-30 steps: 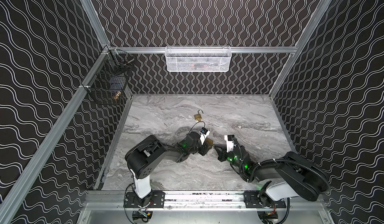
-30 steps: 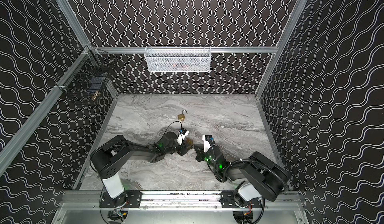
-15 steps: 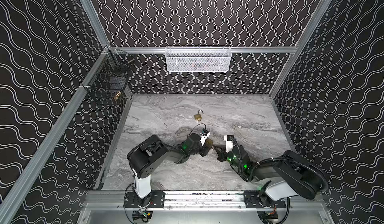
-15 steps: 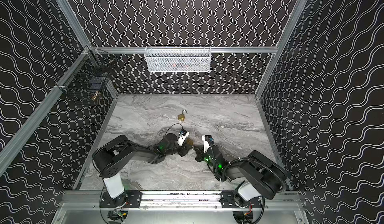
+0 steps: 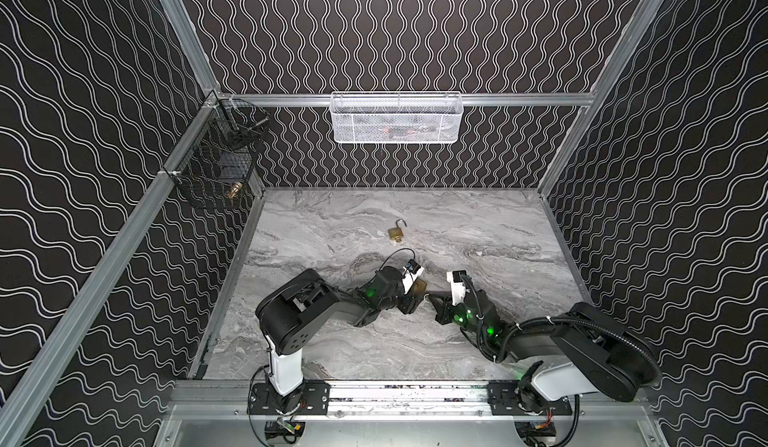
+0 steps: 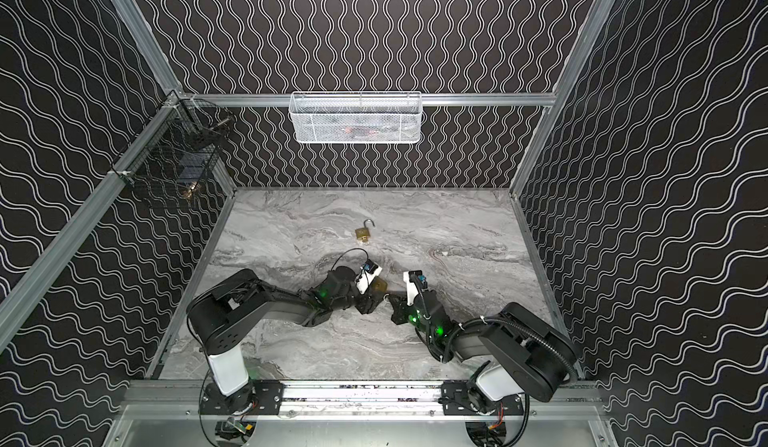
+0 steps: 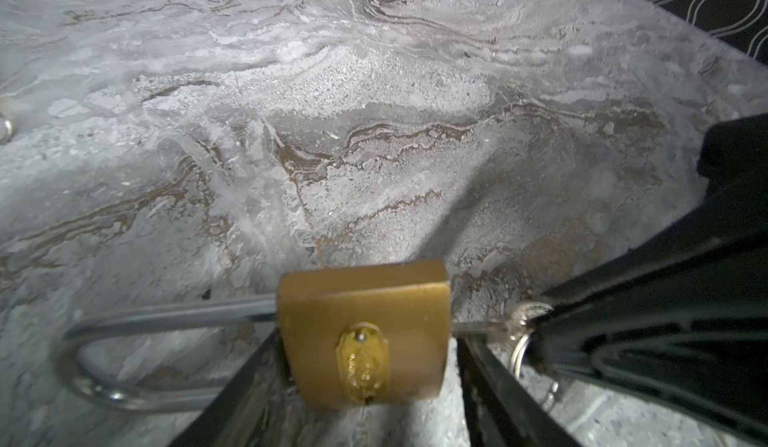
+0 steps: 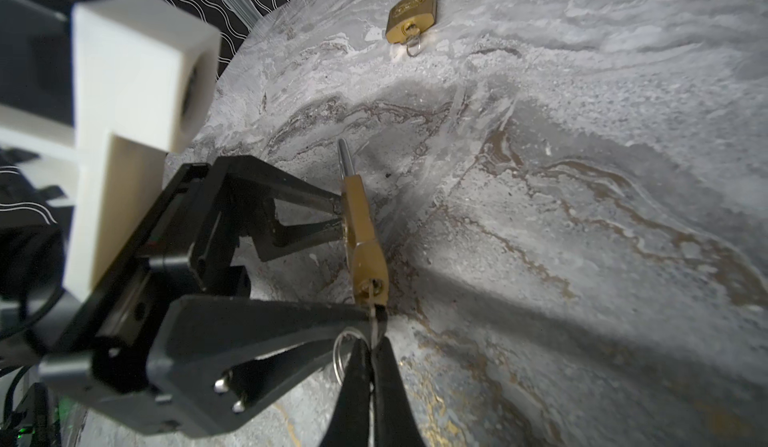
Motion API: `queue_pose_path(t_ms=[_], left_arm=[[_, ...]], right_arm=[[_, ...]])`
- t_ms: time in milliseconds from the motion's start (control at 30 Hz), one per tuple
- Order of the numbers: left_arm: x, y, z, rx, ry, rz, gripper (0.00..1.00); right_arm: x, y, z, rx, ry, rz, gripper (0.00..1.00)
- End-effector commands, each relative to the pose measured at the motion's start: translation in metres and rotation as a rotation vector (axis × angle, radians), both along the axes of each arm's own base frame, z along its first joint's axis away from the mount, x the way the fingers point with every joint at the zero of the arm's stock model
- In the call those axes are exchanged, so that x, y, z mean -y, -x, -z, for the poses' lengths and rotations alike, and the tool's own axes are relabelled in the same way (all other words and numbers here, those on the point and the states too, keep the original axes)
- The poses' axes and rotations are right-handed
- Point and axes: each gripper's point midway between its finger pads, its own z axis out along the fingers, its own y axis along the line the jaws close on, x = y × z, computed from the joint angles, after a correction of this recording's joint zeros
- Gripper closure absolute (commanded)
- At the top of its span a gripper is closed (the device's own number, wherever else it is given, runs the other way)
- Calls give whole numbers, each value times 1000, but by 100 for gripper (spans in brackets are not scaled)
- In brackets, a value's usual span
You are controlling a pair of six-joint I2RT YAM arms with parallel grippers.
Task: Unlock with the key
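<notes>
A brass padlock [image 7: 361,332] lies low over the marble table [image 5: 332,224] between the two arms, seen in both top views [image 5: 419,287] [image 6: 380,286]. My left gripper [image 7: 365,339] is open around it, one finger by the shackle end and a gap at the keyhole end. The steel shackle [image 7: 124,324] sticks out sideways; its far leg is hidden behind a finger. My right gripper [image 8: 372,343] is shut on the key [image 8: 376,324], which sits in the padlock's [image 8: 365,233] keyhole with its ring [image 8: 340,353] hanging beside the fingers.
A second brass padlock [image 5: 397,233] lies farther back on the table, shackle swung open, key in it. A white mesh basket [image 5: 395,119] hangs on the back rail and a black wire basket [image 5: 216,170] on the left wall.
The left gripper's jaws have spread wider around the padlock. Both arms stay almost where they were, and the right gripper keeps hold of the key.
</notes>
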Motion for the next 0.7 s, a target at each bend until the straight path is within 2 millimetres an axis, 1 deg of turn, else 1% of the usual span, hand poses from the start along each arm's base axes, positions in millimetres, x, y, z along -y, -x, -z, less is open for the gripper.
queue_pose_path(t_ms=[0, 67, 100, 167, 233, 333, 467, 533, 567, 600, 667], left_arm=[[15, 63, 21, -232, 2, 228, 34], [14, 66, 22, -240, -9, 240, 32], [15, 67, 22, -241, -10, 247, 30], [16, 68, 19, -241, 4, 260, 29], [21, 68, 12, -239, 44, 263, 29], [32, 68, -6, -244, 148, 275, 29], [36, 70, -12, -227, 142, 307, 28], [37, 74, -13, -229, 138, 341, 27], [40, 79, -15, -239, 143, 373, 26], [43, 84, -18, -244, 157, 401, 21], [47, 91, -22, -232, 167, 448, 19]], right_arm=[[-40, 14, -50, 75, -178, -204, 100], [-40, 12, -51, 75, -173, -197, 100], [-40, 11, -52, 75, -170, -196, 100], [-41, 10, -52, 73, -165, -197, 100], [-44, 9, -52, 73, -166, -209, 100], [-49, 10, -53, 67, -193, -229, 100], [-51, 10, -57, 75, -225, -231, 100], [-52, 8, -56, 74, -217, -231, 100], [-54, 7, -57, 76, -220, -235, 100], [-58, 7, -61, 83, -228, -255, 100], [-64, 4, -65, 89, -232, -275, 100]])
